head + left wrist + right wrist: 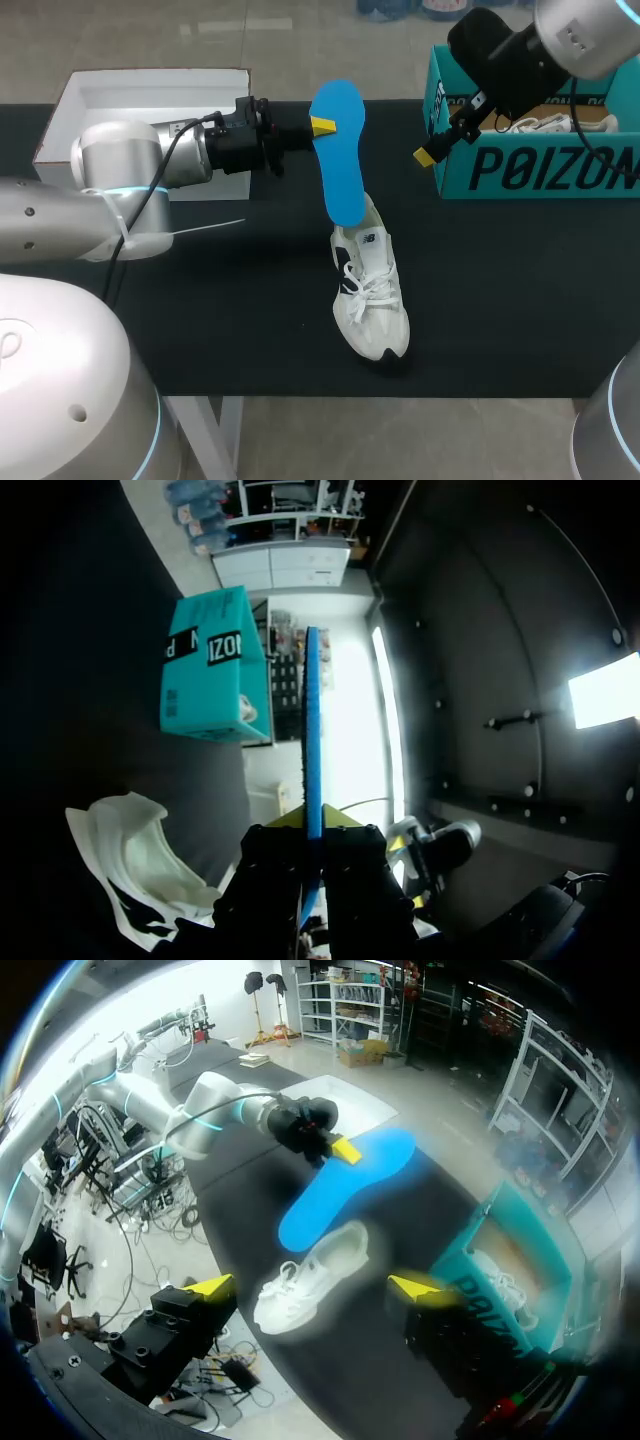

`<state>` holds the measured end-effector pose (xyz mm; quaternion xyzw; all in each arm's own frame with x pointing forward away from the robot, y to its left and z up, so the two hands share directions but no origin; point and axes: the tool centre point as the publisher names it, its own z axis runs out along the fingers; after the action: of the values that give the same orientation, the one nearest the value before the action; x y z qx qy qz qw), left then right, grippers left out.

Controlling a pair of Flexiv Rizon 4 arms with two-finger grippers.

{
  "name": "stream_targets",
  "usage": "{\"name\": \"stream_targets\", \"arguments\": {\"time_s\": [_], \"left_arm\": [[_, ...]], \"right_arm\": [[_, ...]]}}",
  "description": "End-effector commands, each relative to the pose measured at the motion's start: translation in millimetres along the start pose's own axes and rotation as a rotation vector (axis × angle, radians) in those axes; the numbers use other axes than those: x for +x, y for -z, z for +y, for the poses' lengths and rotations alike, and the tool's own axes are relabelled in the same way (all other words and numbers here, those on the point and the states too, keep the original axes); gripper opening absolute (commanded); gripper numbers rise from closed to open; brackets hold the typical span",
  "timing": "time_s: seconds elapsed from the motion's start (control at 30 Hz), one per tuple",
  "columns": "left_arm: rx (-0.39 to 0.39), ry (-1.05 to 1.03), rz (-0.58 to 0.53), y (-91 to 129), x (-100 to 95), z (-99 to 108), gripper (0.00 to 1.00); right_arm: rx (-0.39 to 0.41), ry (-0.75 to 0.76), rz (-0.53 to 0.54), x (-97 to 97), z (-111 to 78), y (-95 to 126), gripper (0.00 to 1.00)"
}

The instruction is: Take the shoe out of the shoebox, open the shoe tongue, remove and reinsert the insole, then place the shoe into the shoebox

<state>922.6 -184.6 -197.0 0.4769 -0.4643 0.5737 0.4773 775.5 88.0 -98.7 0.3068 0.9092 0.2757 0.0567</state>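
The left jaws clamp the blue insole [338, 150], its lower end at the heel of the white shoe [370, 290]; right of the shoe, the right jaws gape open.

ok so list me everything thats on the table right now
insole: one, blue, held up on edge above the table, its lower end at the heel opening of the shoe
shoe: one, white with dark marks and white laces, lying on the table near the middle
shoebox: one, teal with black print, open, at the far right of the table
second shoe: one, white, inside the shoebox
white box: one, white, open, at the far left, behind the left arm
table: one, black top
left hand: one, yellow tips, shut on the insole near its upper end
right hand: one, yellow tips, open and empty, by the shoebox's near left corner
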Motion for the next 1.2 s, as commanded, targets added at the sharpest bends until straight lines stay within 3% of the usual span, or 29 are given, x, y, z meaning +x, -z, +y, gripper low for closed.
{"name": "stream_targets", "arguments": {"time_s": [0.03, 0.87, 0.93, 1.2], "left_arm": [[0.001, 0.0, -0.003, 0, 0.4, 1, 0.0], [0.001, 0.0, -0.003, 0, 0.4, 1, 0.0], [-0.03, -0.166, -0.079, -3, 5.6, 4, 0.0], [-0.093, -0.672, -0.15, 4, 36.8, 31, 0.0]], "right_arm": [[0.001, -0.001, -0.001, 0.2, 1.1, -2, 1.0], [0.001, -0.001, -0.001, 0.2, 1.1, -2, 1.0], [0.001, -0.001, -0.001, 0.2, 1.1, -2, 1.0], [0.001, -0.001, -0.001, 0.2, 1.1, -2, 1.0]]}}
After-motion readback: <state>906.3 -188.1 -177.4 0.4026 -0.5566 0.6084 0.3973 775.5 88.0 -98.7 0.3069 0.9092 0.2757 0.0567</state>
